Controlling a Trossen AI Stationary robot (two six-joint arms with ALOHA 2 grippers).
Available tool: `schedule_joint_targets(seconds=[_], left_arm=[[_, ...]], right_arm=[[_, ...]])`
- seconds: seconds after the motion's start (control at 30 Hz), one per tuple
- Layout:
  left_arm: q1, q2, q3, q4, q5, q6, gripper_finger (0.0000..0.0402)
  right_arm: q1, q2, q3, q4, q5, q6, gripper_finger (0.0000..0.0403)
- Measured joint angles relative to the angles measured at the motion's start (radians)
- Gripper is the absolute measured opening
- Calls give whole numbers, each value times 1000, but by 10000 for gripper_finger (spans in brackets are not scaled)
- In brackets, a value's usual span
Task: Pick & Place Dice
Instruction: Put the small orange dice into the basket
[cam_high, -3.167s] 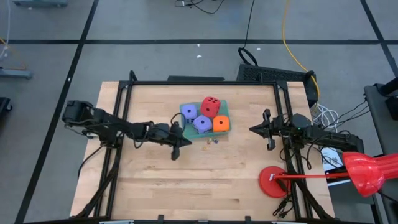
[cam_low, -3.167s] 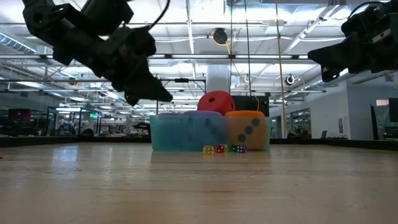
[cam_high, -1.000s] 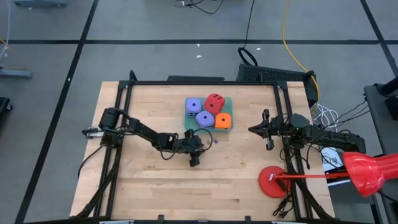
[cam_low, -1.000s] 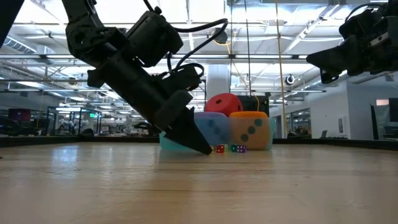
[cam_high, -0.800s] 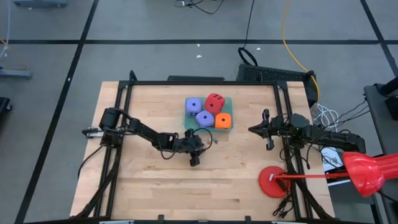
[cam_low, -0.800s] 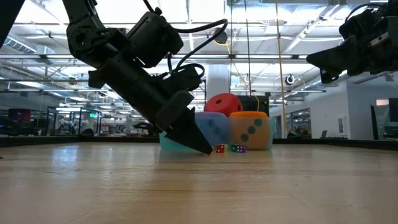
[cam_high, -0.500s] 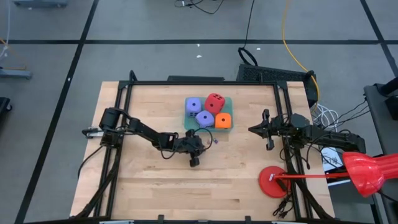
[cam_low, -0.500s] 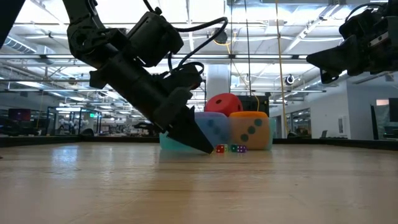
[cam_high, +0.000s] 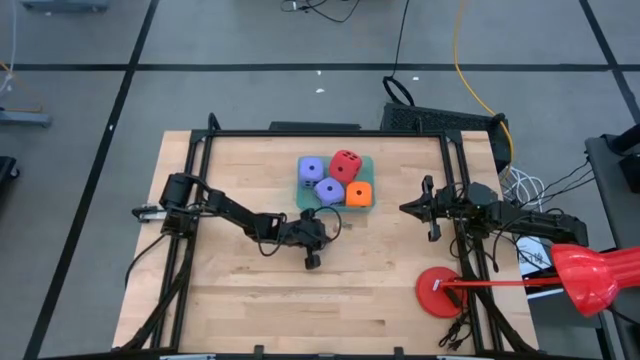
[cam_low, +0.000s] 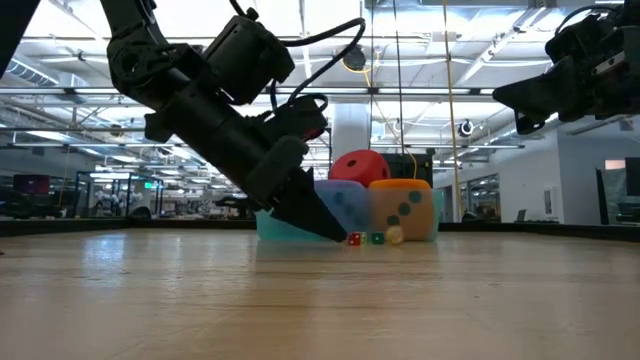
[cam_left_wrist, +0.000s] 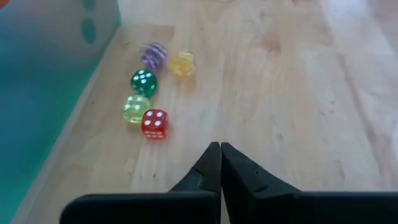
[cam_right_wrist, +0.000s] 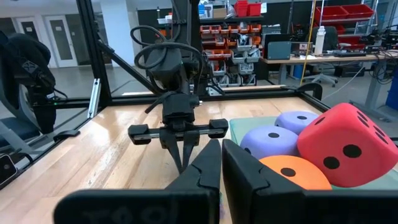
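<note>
Tabletop (cam_left_wrist: 298, 93): left tool (cam_left_wrist: 220, 149) closed, empty.

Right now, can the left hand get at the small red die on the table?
Probably yes. The left hand is shut, low over the bare wood just short of the small red die, with nothing between them. The yellow-green die sits close beside it, so opening around the red one alone may be tight.
</note>
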Motion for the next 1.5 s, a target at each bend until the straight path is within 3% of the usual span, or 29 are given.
schedule_joint_targets(seconds=[0.2, 0.33, 0.53, 0.9, 1.07, 1.2, 1.27, 1.4, 1.5], left_arm=[[1, -1, -1, -31, 20, -28, 32], [-3, -1, -1, 34, 12, 9, 44], [8, -1, -1, 67, -68, 26, 46], [42, -1, -1, 69, -72, 36, 49], [35, -2, -1, 68, -75, 96, 80], [-1, -87, -1, 17, -49, 184, 91], [-23, -165, -1, -65, -94, 214, 85], [-55, -364, -49, -221, -236, 259, 42], [-46, -542, -174, -215, -261, 247, 8]], right_arm=[[0, 0, 0, 0, 0, 0, 9], [0, 0, 0, 0, 0, 0, 9], [0, 0, 0, 0, 0, 10, 9], [0, 0, 0, 0, 0, 11, 9], [0, 0, 0, -1, 0, 11, 8], [0, 0, 0, -11, -1, 11, 9], [0, 1, 0, -15, -1, 13, 8], [2, 13, 0, -17, -3, 33, 4], [2, 38, 0, -9, -4, 38, 4]])
